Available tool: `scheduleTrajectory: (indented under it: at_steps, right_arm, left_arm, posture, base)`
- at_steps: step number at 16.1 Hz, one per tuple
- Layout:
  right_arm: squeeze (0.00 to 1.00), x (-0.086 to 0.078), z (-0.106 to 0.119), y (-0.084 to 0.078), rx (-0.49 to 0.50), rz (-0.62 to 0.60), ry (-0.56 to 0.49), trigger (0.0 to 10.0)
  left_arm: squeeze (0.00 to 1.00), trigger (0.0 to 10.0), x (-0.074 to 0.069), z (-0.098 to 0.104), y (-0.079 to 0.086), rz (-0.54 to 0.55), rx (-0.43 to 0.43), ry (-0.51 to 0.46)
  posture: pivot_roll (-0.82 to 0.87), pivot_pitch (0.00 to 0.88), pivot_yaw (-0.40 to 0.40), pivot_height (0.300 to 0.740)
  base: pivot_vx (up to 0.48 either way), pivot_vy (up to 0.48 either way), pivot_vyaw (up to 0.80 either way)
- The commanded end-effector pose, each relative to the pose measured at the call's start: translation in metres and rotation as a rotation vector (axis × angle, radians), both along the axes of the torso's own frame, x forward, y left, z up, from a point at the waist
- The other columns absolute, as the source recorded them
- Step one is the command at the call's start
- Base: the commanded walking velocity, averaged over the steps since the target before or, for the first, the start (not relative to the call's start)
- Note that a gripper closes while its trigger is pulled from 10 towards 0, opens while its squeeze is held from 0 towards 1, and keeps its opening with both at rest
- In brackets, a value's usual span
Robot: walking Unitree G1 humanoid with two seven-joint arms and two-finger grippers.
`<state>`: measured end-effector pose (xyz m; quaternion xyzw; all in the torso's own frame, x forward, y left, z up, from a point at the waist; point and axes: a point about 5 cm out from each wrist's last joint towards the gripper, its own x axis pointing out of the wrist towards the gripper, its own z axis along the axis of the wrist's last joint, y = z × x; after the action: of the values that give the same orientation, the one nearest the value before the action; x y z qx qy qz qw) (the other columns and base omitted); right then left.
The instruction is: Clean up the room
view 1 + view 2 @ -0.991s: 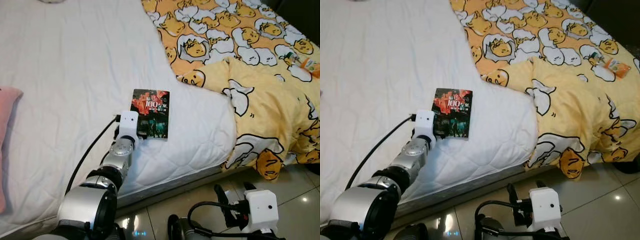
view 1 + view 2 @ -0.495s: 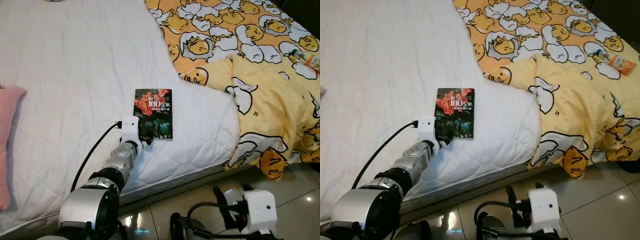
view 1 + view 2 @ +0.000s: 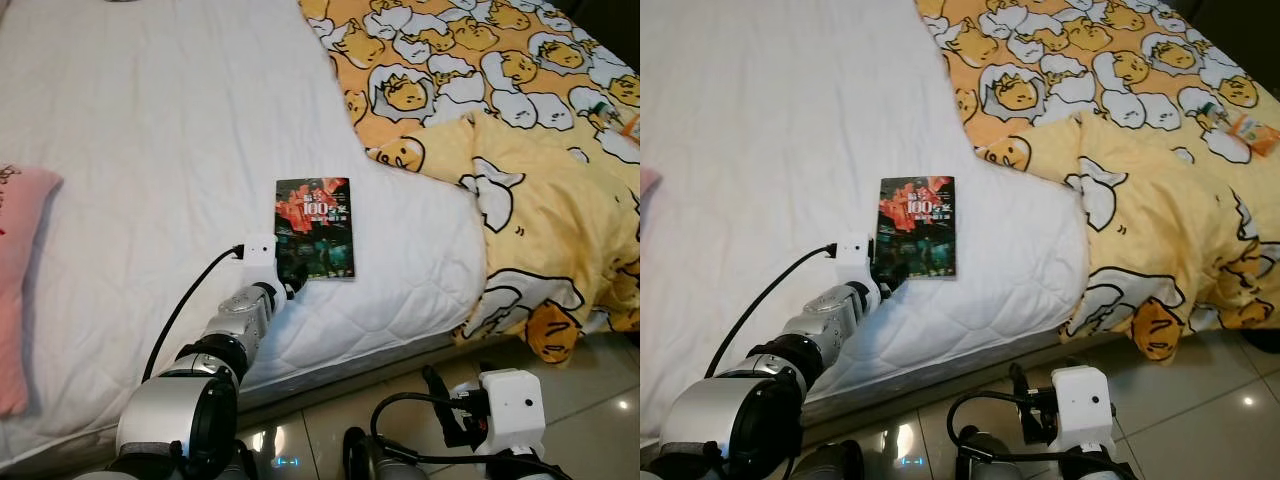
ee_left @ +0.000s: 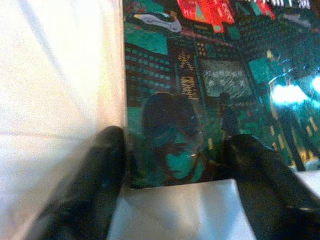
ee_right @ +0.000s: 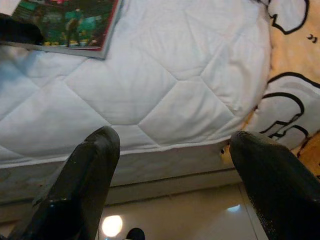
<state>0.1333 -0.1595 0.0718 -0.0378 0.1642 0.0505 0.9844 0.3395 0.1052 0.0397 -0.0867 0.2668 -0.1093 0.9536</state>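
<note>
Red and teal on its cover, the book [image 3: 314, 226] lies flat on the white quilted mattress [image 3: 150, 150], near the bed's foot edge. The left gripper [image 4: 175, 175] rests at its near end, fingers spread, astride its lower left corner. A yellow cartoon-print duvet [image 3: 520, 150] lies beside it. The right gripper [image 5: 175, 165] hangs unclenched above the tiled floor [image 3: 1200, 400].

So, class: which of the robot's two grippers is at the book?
The left gripper, its open fingers straddling the book's near corner on the white mattress. The right gripper hangs open, low over the tiled floor.
</note>
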Motion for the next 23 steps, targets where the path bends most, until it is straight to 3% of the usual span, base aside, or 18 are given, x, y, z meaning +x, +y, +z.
scheduleTrajectory:
  at_steps: [1, 12, 13, 15, 18, 21, 23]
  right_arm:
    - [0.0, -0.001, -0.005, -0.004, -0.008, -0.018, 0.029, 10.0]
    - [0.0, 0.014, -0.011, -0.002, -0.007, -0.012, 0.008, 10.0]
    - [0.0, 0.026, -0.01, -0.002, -0.006, -0.02, -0.025, 10.0]
    - [0.0, 0.043, -0.011, -0.001, -0.001, -0.018, -0.061, 10.0]
    - [0.0, 0.075, -0.009, 0.003, 0.019, -0.024, -0.125, 10.0]
    - [0.0, 0.097, -0.003, 0.005, 0.035, -0.024, -0.187, 10.0]
    - [0.0, 0.118, -0.006, 0.005, 0.044, -0.021, -0.206, 10.0]
  left_arm:
    - [0.0, 0.0, -0.013, -0.014, -0.017, -0.076, -0.019, 0.079]
    - [0.0, 0.0, -0.009, -0.003, -0.031, -0.157, -0.1, 0.018]
    - [0.0, 0.0, -0.001, 0.009, -0.031, -0.167, -0.157, -0.049]
    - [0.0, 0.0, 0.004, 0.017, -0.024, -0.197, -0.186, -0.11]
    - [0.0, 0.0, 0.006, 0.024, 0.0, -0.226, -0.213, -0.205]
    - [0.0, 0.0, 0.008, 0.035, 0.024, -0.201, -0.17, -0.308]
    - [0.0, 0.0, 0.024, 0.062, 0.039, -0.093, -0.12, -0.409]
  posture:
    - [-0.25, 0.187, -0.052, 0.74]
    - [-0.23, 0.141, -0.027, 0.74]
    - [-0.21, 0.1, -0.008, 0.74]
    - [-0.17, 0.042, 0.009, 0.74]
    - [-0.09, 0.0, 0.032, 0.74]
    - [-0.03, 0.0, 0.035, 0.74]
    - [0.04, 0.0, 0.019, 0.74]
  base:
    - [0.0, 0.0, 0.0]
    - [0.0, 0.0, 0.0]
    - [0.0, 0.0, 0.0]
    - [0.0, 0.0, 0.0]
    - [0.0, 0.0, 0.0]
    - [0.0, 0.0, 0.0]
    - [0.0, 0.0, 0.0]
